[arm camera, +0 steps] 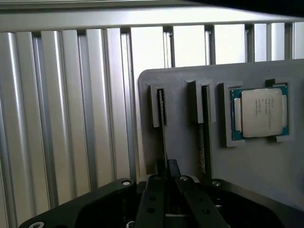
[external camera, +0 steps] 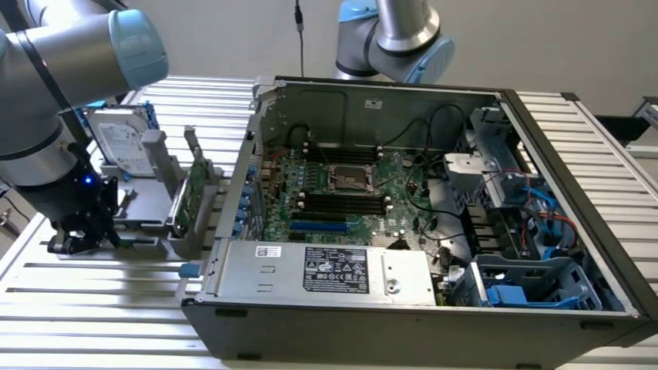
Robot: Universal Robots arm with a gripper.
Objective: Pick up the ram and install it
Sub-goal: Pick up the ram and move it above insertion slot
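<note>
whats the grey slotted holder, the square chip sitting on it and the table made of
Grey slotted holder plate: matte plastic, likely printed, by its dull even surface. Square processor chip: brushed silver metal lid on green board. Slatted table: bare aluminium profile, seemingly, from its sheen and grooves.

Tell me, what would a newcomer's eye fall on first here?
The open computer case, its motherboard bare, takes the middle of the exterior view. At that view's left, the arm reaches down to a grey holder. There the pincer is shut on the ram, with a silver processor in the same holder.
</note>
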